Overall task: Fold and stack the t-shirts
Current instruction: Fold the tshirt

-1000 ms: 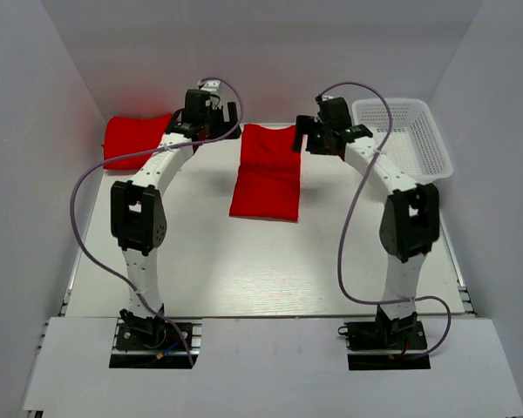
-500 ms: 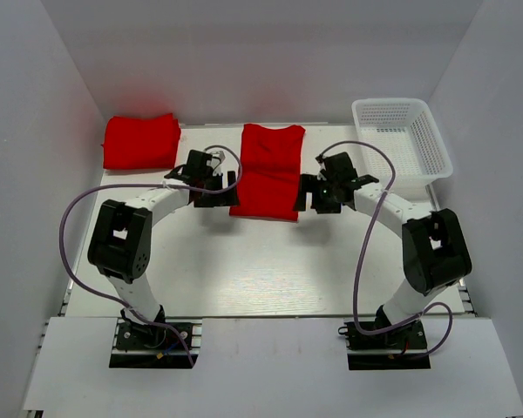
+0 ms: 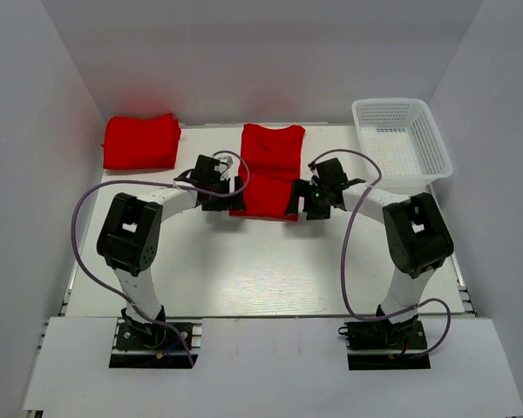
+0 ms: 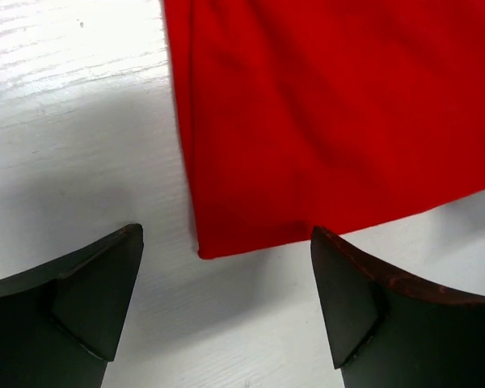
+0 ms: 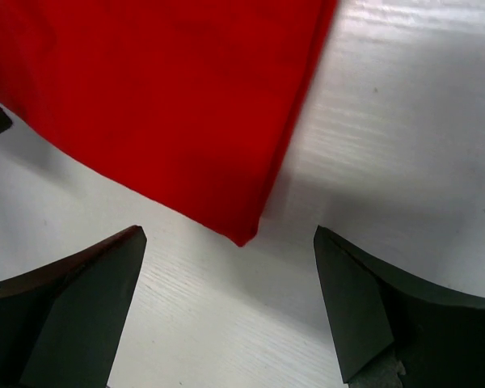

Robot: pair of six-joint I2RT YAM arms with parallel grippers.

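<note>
from above, a long folded red middle t-shirt (image 3: 270,165) lies flat on the far half of the white surface (image 3: 244,261), collar end toward the back wall. a second t-shirt (image 3: 140,141), also red and folded into a thicker bundle, sits in the far left corner, well apart from the first. a white mesh basket (image 3: 432,139) stands at the far right. both arms reach forward and low, the left pincer (image 3: 236,190) at the near left corner of the middle t-shirt and the right pincer (image 3: 295,197) at its near right corner. in the left wrist view the two dark fingers (image 4: 89,299) are spread wide and grip nothing; the shirt's near left corner lies flat on the surface, in line with the gap between them. in the right wrist view the fingers (image 5: 81,307) are likewise spread and empty, and the shirt's near right corner points down into the gap, resting on the surface.
</note>
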